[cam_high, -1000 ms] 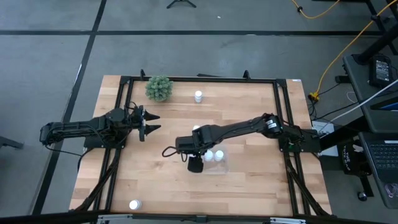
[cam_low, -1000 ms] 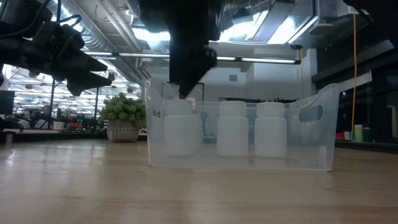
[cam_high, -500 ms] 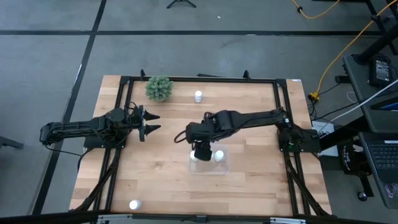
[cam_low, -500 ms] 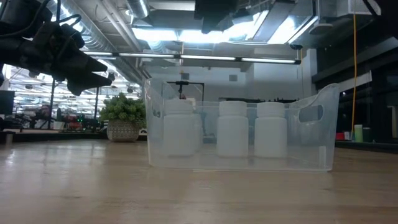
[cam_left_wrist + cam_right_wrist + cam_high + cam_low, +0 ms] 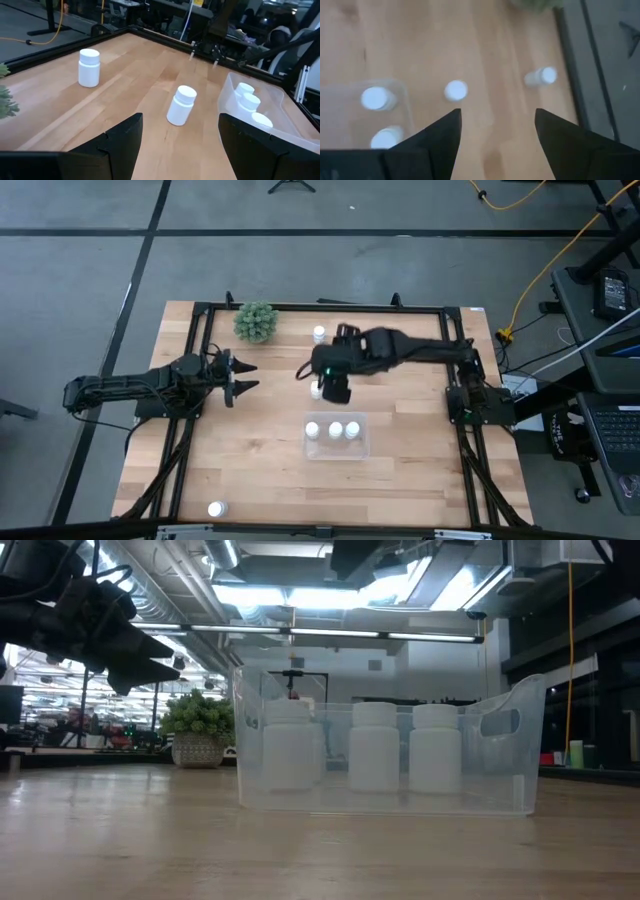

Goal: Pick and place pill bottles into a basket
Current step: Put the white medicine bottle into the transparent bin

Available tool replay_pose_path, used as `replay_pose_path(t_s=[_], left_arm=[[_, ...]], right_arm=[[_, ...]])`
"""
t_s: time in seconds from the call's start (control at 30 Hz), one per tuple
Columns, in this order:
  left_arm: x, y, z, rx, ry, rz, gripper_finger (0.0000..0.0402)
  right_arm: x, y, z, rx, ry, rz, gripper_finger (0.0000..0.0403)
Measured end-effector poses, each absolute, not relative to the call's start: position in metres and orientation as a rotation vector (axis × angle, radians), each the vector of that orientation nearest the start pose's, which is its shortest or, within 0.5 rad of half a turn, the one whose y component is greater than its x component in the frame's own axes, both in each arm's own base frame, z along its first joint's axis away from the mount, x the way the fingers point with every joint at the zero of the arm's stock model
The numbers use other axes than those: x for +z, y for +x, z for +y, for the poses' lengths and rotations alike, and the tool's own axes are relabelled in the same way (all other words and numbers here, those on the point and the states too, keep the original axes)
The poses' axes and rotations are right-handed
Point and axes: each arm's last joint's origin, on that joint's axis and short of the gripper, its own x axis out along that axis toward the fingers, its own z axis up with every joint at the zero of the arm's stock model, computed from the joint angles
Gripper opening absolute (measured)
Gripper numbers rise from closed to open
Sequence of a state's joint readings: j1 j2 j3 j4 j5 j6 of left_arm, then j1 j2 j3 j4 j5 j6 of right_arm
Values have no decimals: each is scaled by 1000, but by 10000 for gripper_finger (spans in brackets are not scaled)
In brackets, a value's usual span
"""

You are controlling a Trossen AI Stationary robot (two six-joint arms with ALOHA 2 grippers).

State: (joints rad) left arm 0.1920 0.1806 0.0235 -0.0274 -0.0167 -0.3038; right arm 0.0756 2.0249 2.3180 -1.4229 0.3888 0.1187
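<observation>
The basket, a clear tray, sits mid-table with three white pill bottles standing in it on their bases; the low view shows them in a row. Loose bottles stand on the wood: one just beyond the basket, one near the far edge, one at the near left corner. My right gripper hangs high, open and empty, beyond the basket's far side and over the nearest loose bottle. My left gripper waits open at the table's left.
A green bushy plant in a small pot stands at the far left of the table. A black frame runs around the tabletop. Bare wood lies between the basket and the near edge.
My right gripper has risen out of the basket's left end and swung toward the far edge, tipping further from straight down. The bottle it stood over stays upright in the basket beside the other two.
</observation>
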Motion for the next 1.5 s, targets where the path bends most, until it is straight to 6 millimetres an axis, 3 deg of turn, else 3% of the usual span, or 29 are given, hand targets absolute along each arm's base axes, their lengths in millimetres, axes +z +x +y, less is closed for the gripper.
replay_pose_path(t_s=[0.23, 0.47, 0.73, 0.87, 1.0, 1.2, 1.5], left_arm=[[154, 105, 22, 269, -326, 151, 253], [155, 105, 24, 337, -388, 119, 253], [155, 105, 25, 372, -428, 100, 253], [155, 105, 25, 384, -439, 97, 253], [154, 105, 26, 419, -444, 97, 253], [152, 106, 27, 443, -466, 112, 253], [149, 108, 27, 453, -477, 149, 253]], right_arm=[[407, 382, -53, -198, -150, 1000, 252], [411, 361, -135, -91, -97, 954, 252], [419, 338, -203, -20, -91, 760, 252], [414, 336, -231, -61, -105, 720, 252], [395, 344, -254, -73, -80, 723, 252], [346, 364, -276, -57, 3, 822, 252], [299, 393, -273, -65, 144, 928, 252]])
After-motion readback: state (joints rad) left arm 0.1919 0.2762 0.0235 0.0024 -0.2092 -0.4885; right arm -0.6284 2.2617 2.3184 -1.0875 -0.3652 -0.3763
